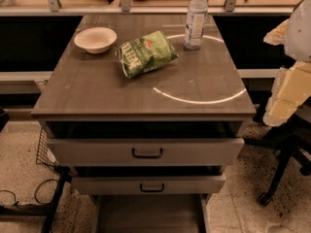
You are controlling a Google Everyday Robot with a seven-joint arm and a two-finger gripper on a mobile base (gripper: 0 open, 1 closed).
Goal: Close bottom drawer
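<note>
The cabinet point(141, 89) has three grey-beige drawers. The bottom drawer point(146, 215) is pulled far out; I see its long plain tray running to the lower edge of the view, and its front and handle are cut off below. The middle drawer point(148, 184) and the top drawer point(146, 152), each with a dark pull handle, stand slightly out. My gripper point(284, 98) is the cream and white shape at the right edge, well above the level of the cabinet top and to the right of it, well away from the bottom drawer.
On the cabinet top are a white bowl point(95, 39), a green chip bag point(146, 53) and a water bottle point(196, 18). An office chair base point(284, 164) stands at the right. A wire basket point(46, 149) and cables point(29, 193) lie at the left.
</note>
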